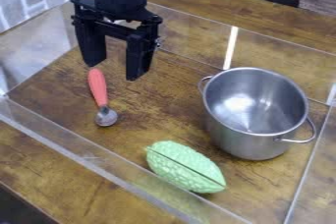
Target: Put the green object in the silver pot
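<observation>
The green object (186, 166), a light green ridged pod with pointed ends, lies on the wooden surface at the bottom centre. The silver pot (256, 111) stands upright to its upper right, empty inside, with small loop handles. My gripper (114, 59) hangs at the upper left, well away from both. Its black fingers (138, 58) point down and stand open with nothing between them.
A metal spoon with a red handle (98, 94) lies just below the gripper, bowl toward the front. Clear plastic walls (79, 149) fence the wooden table on the front and left sides. A white strip runs up behind the pot.
</observation>
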Motion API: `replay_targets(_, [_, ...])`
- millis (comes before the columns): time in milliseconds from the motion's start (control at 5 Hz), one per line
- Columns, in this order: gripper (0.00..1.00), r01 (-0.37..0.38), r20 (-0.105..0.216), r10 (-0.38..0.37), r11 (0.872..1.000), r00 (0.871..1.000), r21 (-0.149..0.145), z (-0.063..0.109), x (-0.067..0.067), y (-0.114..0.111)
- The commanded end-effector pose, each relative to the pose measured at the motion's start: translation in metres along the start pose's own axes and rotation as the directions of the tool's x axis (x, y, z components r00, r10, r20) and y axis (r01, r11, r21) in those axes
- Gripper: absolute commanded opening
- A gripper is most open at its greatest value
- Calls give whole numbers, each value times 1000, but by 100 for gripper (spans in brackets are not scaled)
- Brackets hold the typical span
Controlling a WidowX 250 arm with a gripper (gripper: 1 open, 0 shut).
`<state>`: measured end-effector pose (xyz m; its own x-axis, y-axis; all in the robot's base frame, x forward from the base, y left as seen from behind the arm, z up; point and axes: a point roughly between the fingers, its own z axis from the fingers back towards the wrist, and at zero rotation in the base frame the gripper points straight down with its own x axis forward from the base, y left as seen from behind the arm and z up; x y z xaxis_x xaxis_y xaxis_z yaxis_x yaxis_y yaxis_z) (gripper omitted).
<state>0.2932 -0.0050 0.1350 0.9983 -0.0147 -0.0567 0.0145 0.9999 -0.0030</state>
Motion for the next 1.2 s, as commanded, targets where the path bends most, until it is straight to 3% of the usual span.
replay_targets(0, [100,-43,-26,43,999,999,-7,-10,-2,-12])
replay_targets(200, [100,-9,-16,9,1000,1000,5,-21,-8,-30])
replay_targets(400, [100,-168,4,168,986,986,-6,-27,-6,-44])
replay_targets(600, [100,-366,12,366,930,930,-23,-34,-5,-48])
replay_targets(800, [100,-566,25,568,822,823,-55,-40,-3,-51])
replay_targets(1000, [100,-709,28,713,700,700,-88,-49,-1,-54])
